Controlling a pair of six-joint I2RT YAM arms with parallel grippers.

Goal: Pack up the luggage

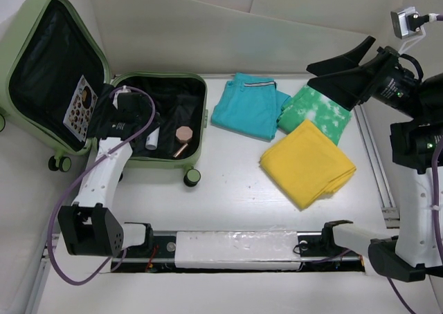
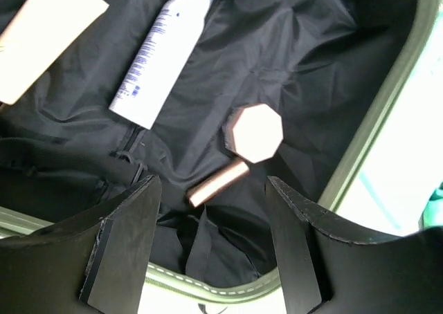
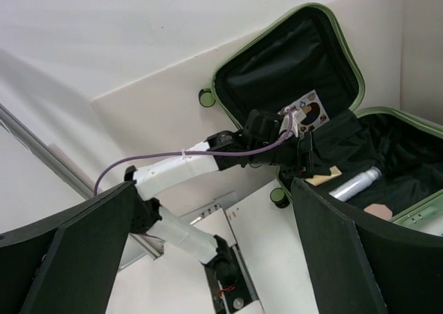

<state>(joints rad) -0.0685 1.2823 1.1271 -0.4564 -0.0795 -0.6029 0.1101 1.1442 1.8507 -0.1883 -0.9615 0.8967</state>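
1. Overhead, find the luggage (image 1: 159, 162) at the far left of the table (image 1: 228, 189), open, lid tipped back, base lying flat.
2. Inside the base, on the black lining, spot a white tube (image 2: 163, 51), a pink octagonal compact (image 2: 255, 131), a copper stick (image 2: 208, 188) just beside the compact, and a beige piece (image 2: 41, 41) apart from them.
3. In the lid, note a printed card (image 1: 81, 108).
4. Over the base, see the left gripper (image 2: 211, 182), jaws spread, nothing between them.
5. High at the right, see the right gripper (image 3: 213, 186), jaws spread wide, empty.
6. Right of the luggage, count three folded pieces: a teal cloth (image 1: 249, 106), a green-and-white cloth (image 1: 322, 113) and a yellow cloth (image 1: 308, 163), the yellow nearest the arms.
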